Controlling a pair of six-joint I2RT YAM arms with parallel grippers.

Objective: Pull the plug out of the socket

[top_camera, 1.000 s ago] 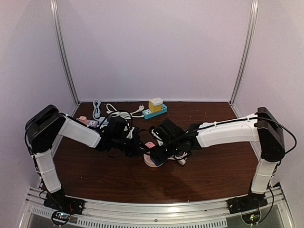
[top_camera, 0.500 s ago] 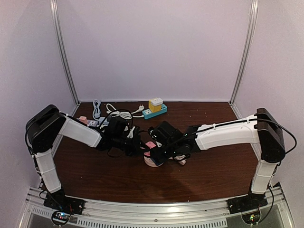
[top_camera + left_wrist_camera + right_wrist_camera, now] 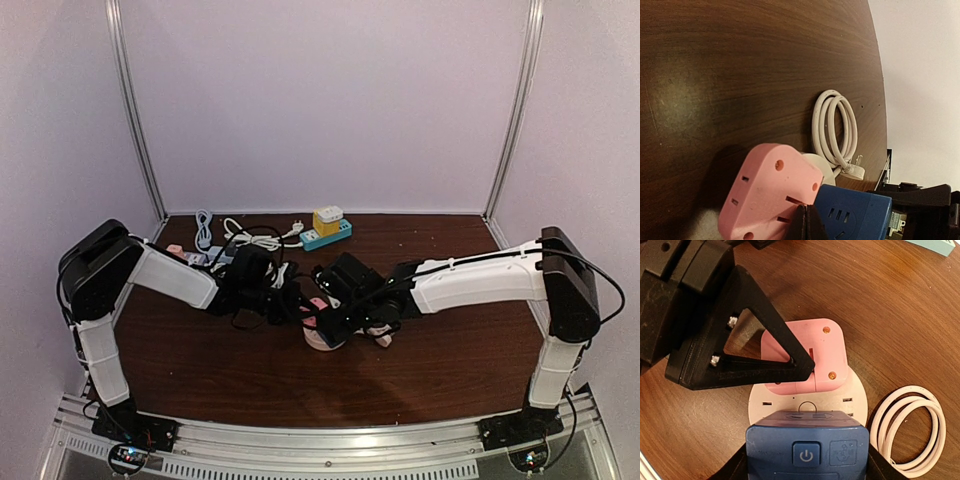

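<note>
**Item 1, right gripper**: clamped on the blue plug, one finger flat against each side (the plug's power button faces the wrist camera). A second ago it sat a shade lower and stood a little wider.

**Item 2, left gripper**: fingers pressed together with nothing between them. The tip rests on the pink plug, near the middle of its top, by the slot. The arm has edged slightly toward the middle since a second ago.

**Item 3, socket**: round, white, flat on the table between the two arms. Both plugs are seated on it side by side, placed as before.

**Item 4, cable**: white, coiled, just beside the socket.

**Item 5, power strip**: teal, near the table's far edge, well apart.
</note>
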